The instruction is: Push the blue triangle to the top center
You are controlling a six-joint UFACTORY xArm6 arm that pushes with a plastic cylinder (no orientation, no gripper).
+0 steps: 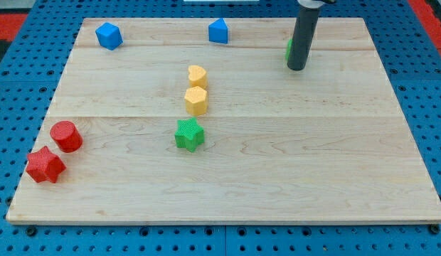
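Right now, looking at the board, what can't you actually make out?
- A green block near the view's top right: only a sliver shows left of my rod, which hides its shape.
- My tip: whether it touches that green block cannot be told, since the rod covers the contact.
- My arm above the rod: cut off by the view's top edge.
- The blue triangle at top centre: small, its exact outline is hard to read.

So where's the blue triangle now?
The blue triangle sits at the view's top centre, near the board's far edge, left of my tip.
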